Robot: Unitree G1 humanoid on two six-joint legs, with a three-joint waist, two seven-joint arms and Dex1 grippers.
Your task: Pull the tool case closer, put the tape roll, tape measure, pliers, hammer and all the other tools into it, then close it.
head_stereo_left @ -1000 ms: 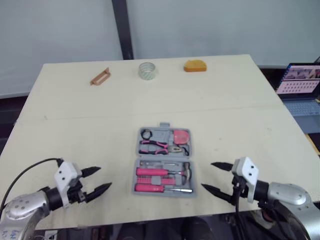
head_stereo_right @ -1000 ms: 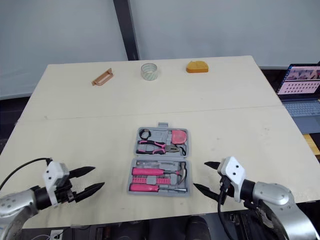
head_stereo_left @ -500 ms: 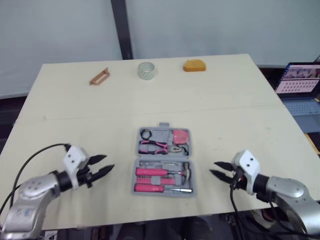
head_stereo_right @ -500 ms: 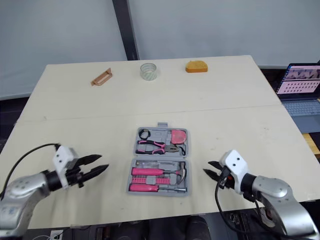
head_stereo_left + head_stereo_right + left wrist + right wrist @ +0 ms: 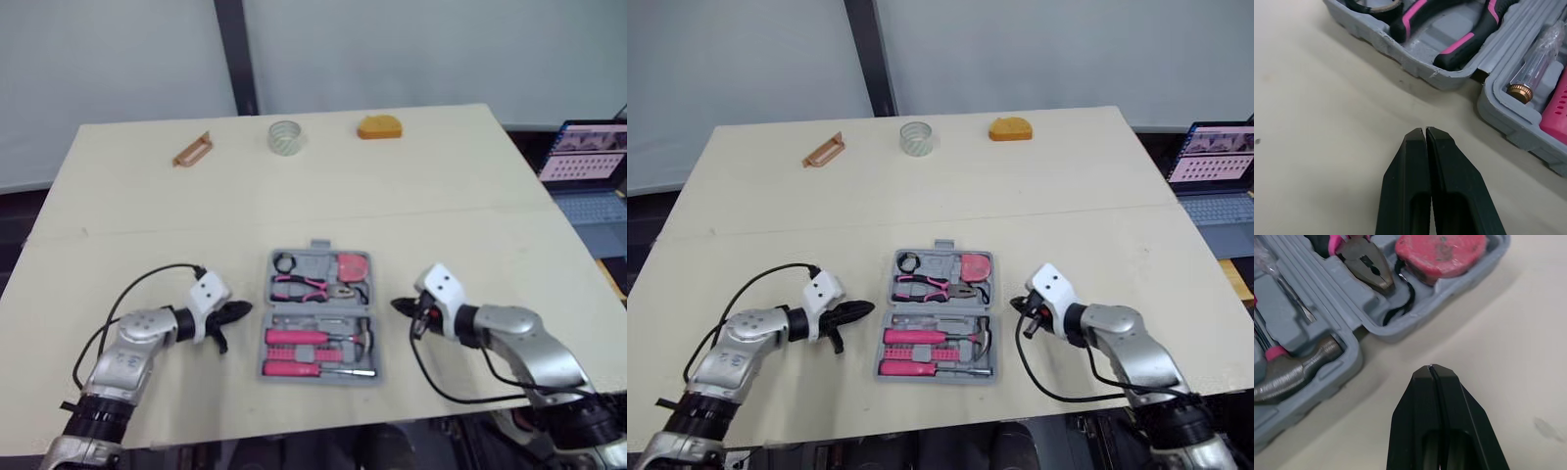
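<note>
Fully packed, open at the table's near middle, between left gripper and right gripper, both pinched shut, empty
Likely stiff, light, slippery plastic; best to grip the tool case by its side rims

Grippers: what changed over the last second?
Both went from open to shut and moved inward: left gripper now beside the left edge of the tool case, right gripper beside its right. Nothing was grasped. The open case and the tape roll stayed put.

Noted a grey tool case, pink-and-black pliers, a pink tape measure and a pale beige desk.
</note>
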